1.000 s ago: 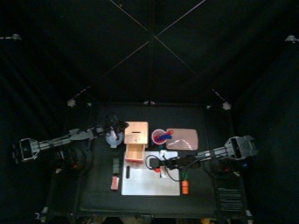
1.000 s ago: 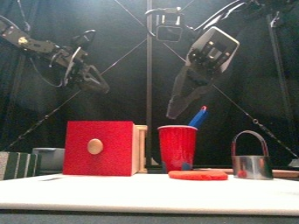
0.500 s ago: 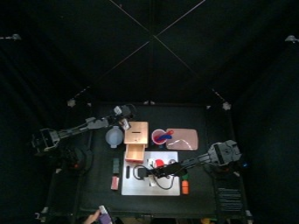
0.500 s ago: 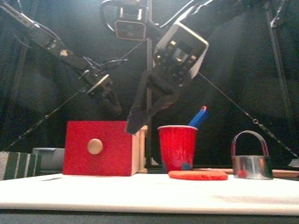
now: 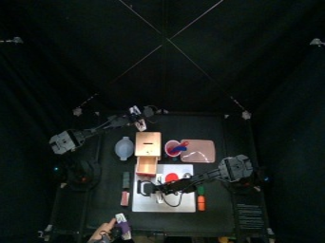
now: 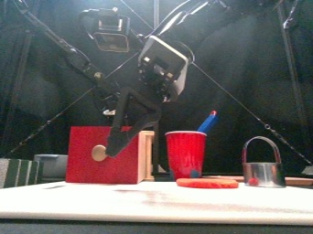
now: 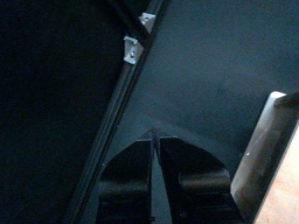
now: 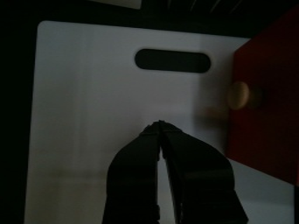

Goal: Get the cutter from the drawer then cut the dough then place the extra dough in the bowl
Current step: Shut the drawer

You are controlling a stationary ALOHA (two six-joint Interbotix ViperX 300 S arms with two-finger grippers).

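Here, right claw [image 8: 159, 128] pressed together, low over the white cutting board [image 8: 93, 114], just before the pale wooden box with red drawer front [image 6: 102, 155] — left claw [image 7: 152, 133] likewise pressed together, near the counter's [image 5: 216, 128] back edge — round metal cutter with wire handle [image 6: 261, 166] standing rightward, near the flat red dough disc [image 6: 208, 183].

My gripper [image 8: 158, 131] rises from the bottom centre of the frame, jaws pressed together to a point over the white cutting board [image 8: 82, 114], which fills most of the picture. Its grip hole [image 8: 176, 59] lies at upper centre, beyond my tips. The red drawer front [image 8: 271, 114] with its pale knob [image 8: 239, 94] takes the right edge.
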